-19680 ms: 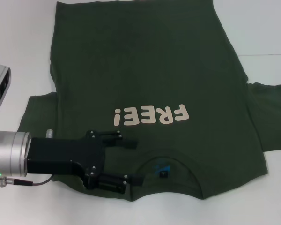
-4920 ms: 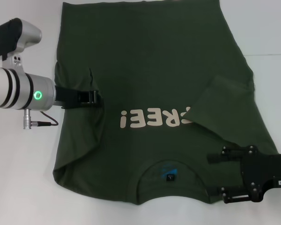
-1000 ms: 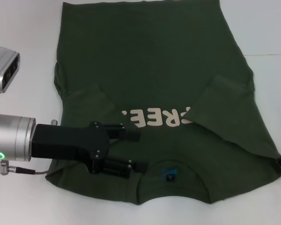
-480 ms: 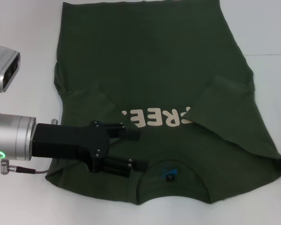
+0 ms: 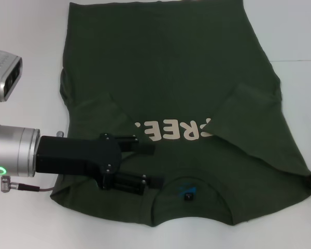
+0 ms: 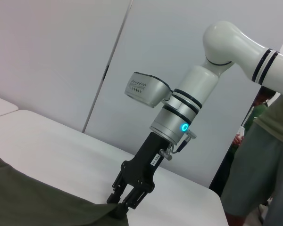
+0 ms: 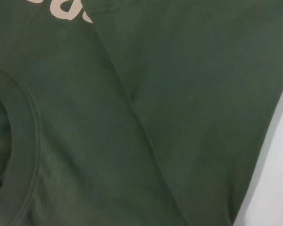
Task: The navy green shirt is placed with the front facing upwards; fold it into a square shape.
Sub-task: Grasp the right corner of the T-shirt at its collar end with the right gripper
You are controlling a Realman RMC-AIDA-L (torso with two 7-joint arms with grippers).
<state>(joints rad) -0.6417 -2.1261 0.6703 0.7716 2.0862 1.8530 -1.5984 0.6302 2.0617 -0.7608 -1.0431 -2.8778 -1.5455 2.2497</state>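
Navy green shirt [image 5: 171, 88] is lying flat, front up, filling the middle of the white table [image 5: 26, 52], collar toward the near edge, both sleeves folded inward. Left gripper [image 5: 154, 165] is hovering above the near-left shoulder, fingers spread wide. Right gripper [image 6: 124, 204] is sitting at the shirt's near-right corner, fingers narrow; a grip cannot be confirmed.

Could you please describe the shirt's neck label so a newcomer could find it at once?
On the white table lies the navy green shirt. Follow its cream lettering toward the robot to the round collar. The small dark label sits inside it, beside a blue mark, right of the left pincer.
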